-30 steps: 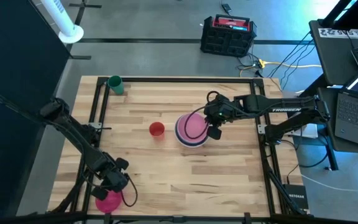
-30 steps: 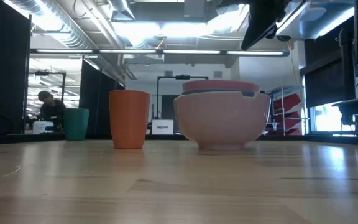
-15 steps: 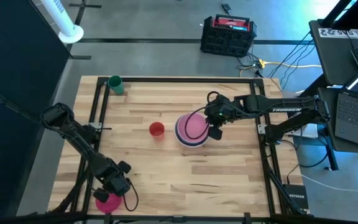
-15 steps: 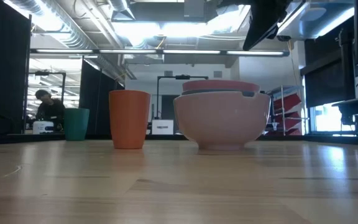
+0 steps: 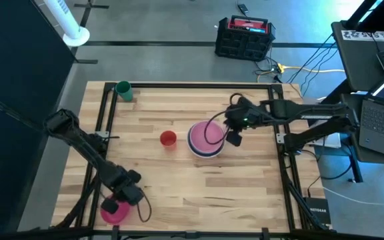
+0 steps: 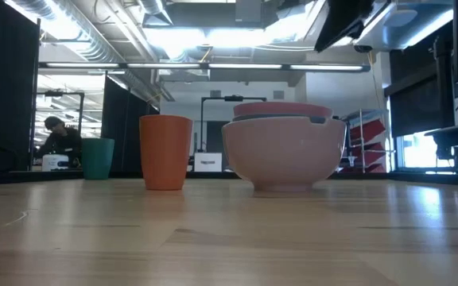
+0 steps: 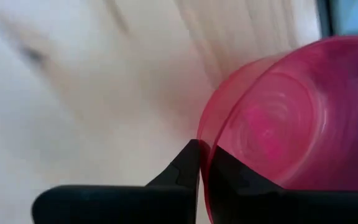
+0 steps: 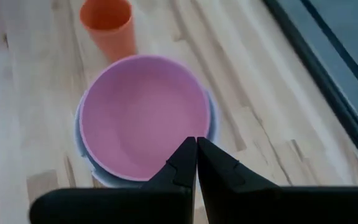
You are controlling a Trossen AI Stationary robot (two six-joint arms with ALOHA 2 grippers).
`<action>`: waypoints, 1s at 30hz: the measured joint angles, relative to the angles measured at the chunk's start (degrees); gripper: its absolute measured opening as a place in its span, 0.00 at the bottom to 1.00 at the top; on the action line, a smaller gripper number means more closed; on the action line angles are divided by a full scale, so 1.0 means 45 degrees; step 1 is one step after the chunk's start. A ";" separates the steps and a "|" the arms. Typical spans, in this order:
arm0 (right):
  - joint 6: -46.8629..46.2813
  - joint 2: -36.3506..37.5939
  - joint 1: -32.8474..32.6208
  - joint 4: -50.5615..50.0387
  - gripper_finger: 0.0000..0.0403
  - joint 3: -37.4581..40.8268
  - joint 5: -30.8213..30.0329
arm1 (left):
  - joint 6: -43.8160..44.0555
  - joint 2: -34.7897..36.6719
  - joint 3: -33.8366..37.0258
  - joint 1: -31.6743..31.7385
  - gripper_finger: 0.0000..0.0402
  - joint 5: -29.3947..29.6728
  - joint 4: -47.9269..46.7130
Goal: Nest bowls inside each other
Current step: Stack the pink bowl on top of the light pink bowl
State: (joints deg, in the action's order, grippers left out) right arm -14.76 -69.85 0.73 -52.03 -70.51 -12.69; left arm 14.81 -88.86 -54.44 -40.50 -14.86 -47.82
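A magenta bowl (image 5: 114, 211) sits at the table's near left corner, and my left gripper (image 5: 129, 194) is shut on it. It fills the left wrist view as the same magenta bowl (image 7: 278, 124). In the middle of the table stands a stack of nested bowls (image 5: 205, 139) with a pale pink bowl (image 8: 143, 115) on top, inside light blue and white ones. My right gripper (image 8: 196, 142) hangs shut and empty above the stack's right side, also seen from overhead as my right gripper (image 5: 235, 138). My left gripper pinches the magenta bowl's rim (image 7: 201, 127) with one finger (image 7: 182, 173) outside the wall and the other finger (image 7: 235, 177) inside. The fingers come from above, slanting down. The bowl stays mouth up; whether it is off the table I cannot tell.
A small red cup (image 5: 168, 138) stands just left of the stack, showing orange in the low view (image 6: 165, 151). A small green cup (image 5: 123, 90) stands at the far left corner. A black frame rail (image 5: 105, 113) runs along the table's sides.
My right gripper has risen a little and drawn back toward the table's right edge, away from the stack's middle, staying shut. The stack has kept still.
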 joint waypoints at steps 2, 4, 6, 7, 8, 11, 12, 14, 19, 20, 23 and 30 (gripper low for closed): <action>-0.0406 0.0633 0.0000 -0.0320 0.00 -0.0002 -0.0234 | -0.0057 0.0374 -0.0324 0.0727 0.00 0.0002 -0.0642; -0.0805 0.1261 -0.0001 -0.0842 0.00 -0.0002 -0.0498 | -0.0184 0.0763 -0.0637 0.1643 0.00 0.0002 -0.1450; -0.1206 0.1869 -0.0135 -0.1457 0.00 -0.0002 -0.0754 | -0.0428 0.0984 -0.1101 0.2740 0.00 0.0002 -0.2096; -0.1409 0.2098 -0.0303 -0.1772 0.00 0.0012 -0.0978 | -0.0586 0.0995 -0.1400 0.3356 0.00 0.0013 -0.2478; -0.1623 0.2238 -0.0487 -0.2019 0.00 0.0047 -0.1151 | -0.0781 0.0877 -0.1857 0.3839 0.00 0.0161 -0.2711; -0.2266 0.2659 -0.1037 -0.2760 0.00 0.0151 -0.1671 | -0.1234 0.0414 -0.3330 0.5230 0.00 0.0740 -0.3177; -0.2480 0.2799 -0.1221 -0.3007 0.00 0.0186 -0.1844 | -0.1385 0.0259 -0.3821 0.5693 0.00 0.0933 -0.3332; -0.2908 0.3079 -0.1588 -0.3501 0.00 0.0255 -0.2191 | -0.1687 -0.0050 -0.4803 0.6621 0.00 0.1319 -0.3642; -0.3977 0.3778 -0.2505 -0.4731 0.00 0.0434 -0.3055 | -0.2427 -0.0843 -0.7262 0.8921 0.00 0.2273 -0.4393; -0.4202 0.3881 -0.2660 -0.4825 0.00 0.0604 -0.3144 | -0.2447 -0.1206 -0.7780 0.9212 0.00 0.2328 -0.4364; -0.4999 0.4079 -0.3089 -0.4694 0.00 0.1533 -0.3165 | -0.2425 -0.2474 -0.9470 0.9820 0.00 0.2406 -0.4279; -0.6740 0.4385 -0.4280 -0.3215 0.00 0.3954 -0.3021 | -0.2735 -0.4916 -1.3334 1.0430 0.00 0.2784 -0.4162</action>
State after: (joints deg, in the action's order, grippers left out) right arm -45.09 -50.12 -18.53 -66.49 -52.72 -26.29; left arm 2.50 -110.98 -114.44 6.43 -2.33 -66.55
